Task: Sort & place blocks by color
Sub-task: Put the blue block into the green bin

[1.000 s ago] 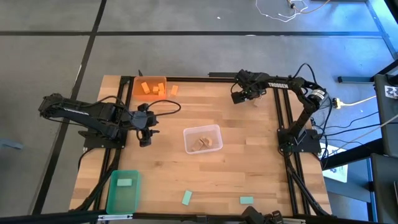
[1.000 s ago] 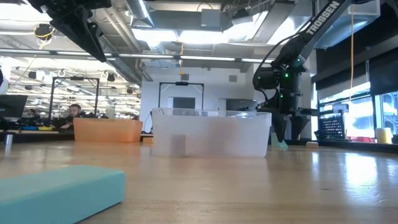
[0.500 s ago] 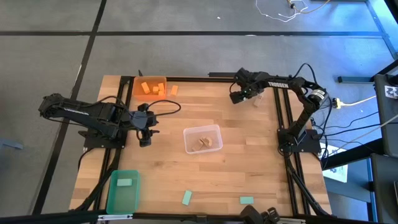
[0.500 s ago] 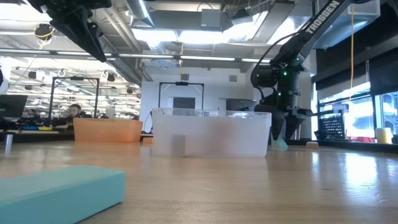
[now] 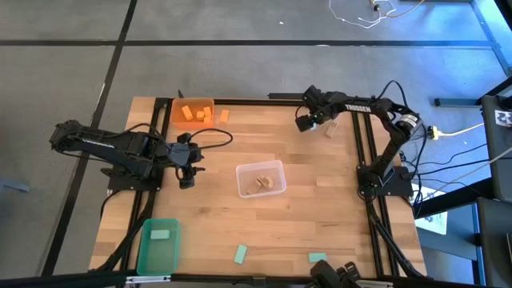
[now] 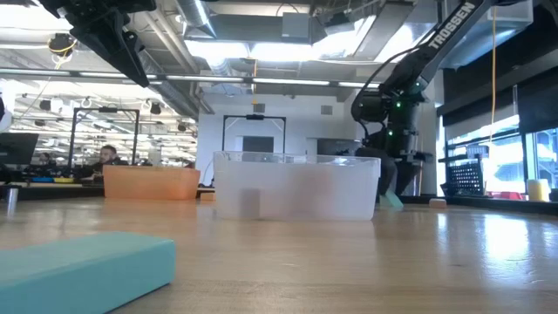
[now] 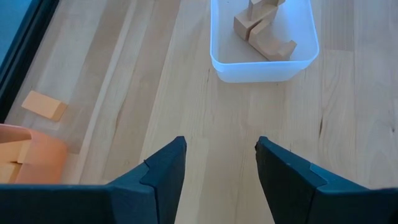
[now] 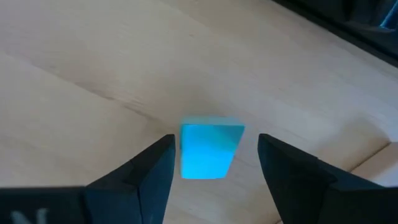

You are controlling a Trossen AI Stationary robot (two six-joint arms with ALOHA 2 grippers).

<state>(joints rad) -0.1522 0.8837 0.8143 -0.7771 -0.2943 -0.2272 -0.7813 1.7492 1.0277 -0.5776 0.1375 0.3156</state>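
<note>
A mint green block (image 8: pixel 210 149) lies flat on the table near the far right corner. My right gripper (image 8: pixel 216 138) (image 5: pixel 305 123) hangs open over it, pointing steeply down, one finger on either side; a gap shows beside the block. In the low view the block (image 6: pixel 392 201) shows beside that gripper (image 6: pixel 390 179). My left gripper (image 7: pixel 221 146) (image 5: pixel 186 181) waits open above bare table, left of the clear bin (image 5: pixel 261 178), which holds tan blocks. The orange bin (image 5: pixel 193 111) holds orange blocks. The green bin (image 5: pixel 158 244) holds one green block.
One orange block (image 5: pixel 224 116) lies just right of the orange bin. Two green blocks (image 5: pixel 240 254) (image 5: pixel 318 258) lie near the front edge. A tan block (image 5: pixel 328 129) sits beside my right gripper. A black frame rail (image 5: pixel 362 152) runs along the table's right edge.
My right gripper has rolled about the line it points along and tipped a little, staying over the green block. The block has kept its place.
</note>
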